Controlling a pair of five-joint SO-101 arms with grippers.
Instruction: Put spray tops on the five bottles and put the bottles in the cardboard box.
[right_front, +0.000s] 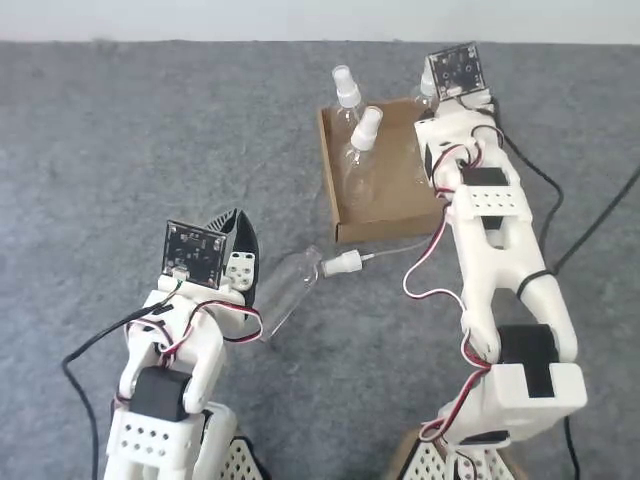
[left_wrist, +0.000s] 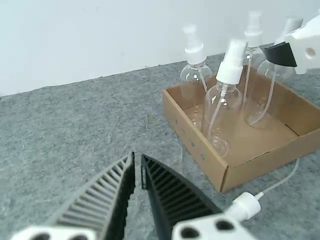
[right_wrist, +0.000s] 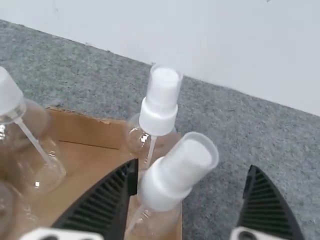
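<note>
Right claw (right_wrist: 191, 172) spreads wide around a capped bottle (right_wrist: 172, 180) in the box (right_front: 328, 172), gripping nothing; I could topple it lifting off. Left claw (left_wrist: 138, 159), nearly closed, empty, sits beside the uncapped bottle (right_front: 292, 285) at the box's seven o'clock.

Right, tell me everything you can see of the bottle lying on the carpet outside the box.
The bottle is clear, plastic by its look, with no spray top on its neck. It lies on its side on the grey carpet, between the left gripper and the near corner of the cardboard box, open neck toward the box. A loose white spray top lies just off its mouth, thin tube pointing away. No jaws hold it; whether anything besides the carpet touches it cannot be told.
</note>
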